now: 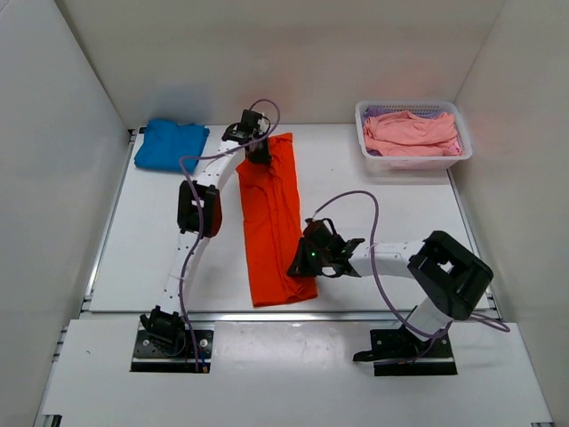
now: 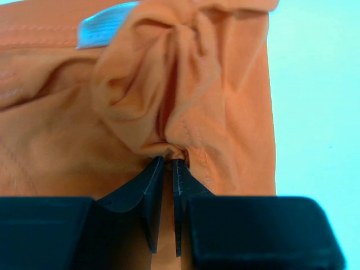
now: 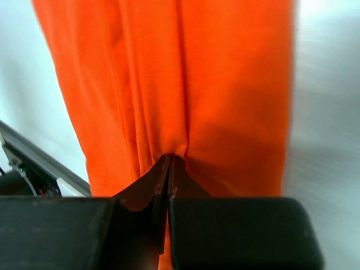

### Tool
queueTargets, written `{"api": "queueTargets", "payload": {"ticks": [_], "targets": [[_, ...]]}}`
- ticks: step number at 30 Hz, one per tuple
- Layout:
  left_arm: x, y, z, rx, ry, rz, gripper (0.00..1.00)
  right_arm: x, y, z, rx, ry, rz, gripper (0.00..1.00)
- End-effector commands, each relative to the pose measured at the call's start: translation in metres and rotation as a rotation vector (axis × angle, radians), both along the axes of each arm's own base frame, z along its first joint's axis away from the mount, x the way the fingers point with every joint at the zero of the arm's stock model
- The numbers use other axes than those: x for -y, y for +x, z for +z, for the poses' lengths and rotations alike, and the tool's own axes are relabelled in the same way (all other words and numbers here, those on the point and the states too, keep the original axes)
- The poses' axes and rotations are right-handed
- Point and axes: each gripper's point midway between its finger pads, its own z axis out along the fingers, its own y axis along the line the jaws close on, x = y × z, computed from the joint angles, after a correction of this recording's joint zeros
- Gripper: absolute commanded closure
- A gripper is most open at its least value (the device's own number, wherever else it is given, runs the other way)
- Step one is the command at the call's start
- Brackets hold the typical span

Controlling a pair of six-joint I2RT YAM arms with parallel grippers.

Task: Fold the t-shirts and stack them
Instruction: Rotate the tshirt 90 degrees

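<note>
1. Orange t-shirt: centre of top view, flat on table, already narrowed to a long strip. Long axis runs near vertical in frame, upper centre to lower centre.
2. L gripper at the strip's upper end. Wrist view: jaws nearly together, clamped on a bunched pinch of orange cloth. Sewn label at upper left of that view, so prob. the collar end.
3. R gripper near the lower end, on the strip's right edge. Wrist view: jaws together on a pleat of the cloth, rest of strip stretching away up-frame.
4. Key relation: the two grips sit at opp. ends of the long axis, each arm nearest its own end. Judgement: next fold goes across the strip, one end carried along the axis onto the other. If the travel drifts off-axis, edges will skew.
5. Blue t-shirt: upper left, folded into a flat rectangle, well apart from the orange one; likely the stack spot.
6. Pink t-shirts: heaped in white basket, upper right; not yet folded.
</note>
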Motion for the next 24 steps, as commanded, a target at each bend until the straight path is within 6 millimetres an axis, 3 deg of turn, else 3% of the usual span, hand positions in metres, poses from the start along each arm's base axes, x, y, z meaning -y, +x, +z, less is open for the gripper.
{"api": "queueTargets", "payload": {"ticks": [1,3,5,6,7,8,9,10,11,12,13,14,15,16,17,18,19,20,21,22,23,24], "targets": [[0.019,0.012,0.014,0.068,-0.060,-0.051,0.76,0.012,-0.028,-0.035,-0.043,-0.119,0.085,1.00],[0.026,0.017,0.023,0.106,-0.098,-0.069,0.76,0.007,-0.025,-0.032,-0.012,-0.116,0.120,1.00],[0.027,0.026,0.057,0.164,-0.149,-0.061,0.68,-0.003,-0.014,-0.019,0.094,-0.108,0.195,1.00],[0.031,0.028,0.095,0.218,-0.194,-0.079,0.63,-0.009,-0.006,-0.006,0.149,-0.106,0.208,1.00],[0.028,0.030,0.115,0.239,-0.224,-0.071,0.60,-0.012,-0.001,0.002,0.214,-0.115,0.250,1.00],[0.028,0.026,0.148,0.273,-0.258,-0.082,0.56,-0.012,0.007,0.016,0.273,-0.127,0.276,1.00],[0.026,0.020,0.193,0.333,-0.292,-0.101,0.53,-0.017,0.014,0.035,0.339,-0.101,0.296,0.99],[0.019,0.016,0.197,0.324,-0.293,-0.096,0.52,-0.016,0.019,0.043,0.389,-0.109,0.330,0.95],[0.015,0.003,0.214,0.326,-0.305,-0.106,0.50,-0.017,0.027,0.064,0.456,-0.081,0.348,0.94],[0.008,-0.011,0.254,0.378,-0.323,-0.114,0.49,-0.021,0.028,0.082,0.495,-0.037,0.378,0.91],[-0.004,-0.018,0.229,0.318,-0.307,-0.102,0.50,-0.019,0.035,0.097,0.534,-0.027,0.390,0.87],[-0.017,-0.040,0.230,0.302,-0.294,-0.088,0.48,-0.012,0.041,0.107,0.565,-0.034,0.387,0.82],[-0.026,-0.059,0.255,0.340,-0.290,-0.086,0.48,-0.007,0.045,0.118,0.573,-0.041,0.373,0.74],[-0.035,-0.078,0.214,0.248,-0.261,-0.063,0.48,0.003,0.052,0.121,0.558,-0.070,0.356,0.65],[-0.045,-0.109,0.198,0.201,-0.229,-0.063,0.49,0.016,0.060,0.121,0.540,-0.092,0.317,0.63],[-0.050,-0.132,0.213,0.225,-0.212,-0.068,0.48,0.026,0.055,0.116,0.482,-0.109,0.299,0.62],[-0.057,-0.168,0.189,0.163,-0.172,-0.066,0.48,0.043,0.052,0.106,0.423,-0.128,0.275,0.59],[-0.055,-0.204,0.146,0.064,-0.131,-0.090,0.47,0.056,0.055,0.100,0.374,-0.117,0.214,0.59],[-0.060,-0.225,0.152,0.095,-0.111,-0.088,0.46,0.064,0.041,0.088,0.309,-0.086,0.198,0.58],[-0.061,-0.261,0.128,0.045,-0.088,-0.101,0.45,0.074,0.029,0.077,0.248,-0.042,0.166,0.56],[-0.060,-0.300,0.089,-0.051,-0.069,-0.135,0.46,0.086,0.019,0.059,0.199,-0.034,0.141,0.54],[-0.062,-0.334,0.066,-0.107,-0.079,-0.135,0.45,0.084,0.011,0.065,0.192,0.015,0.129,0.53]]}}
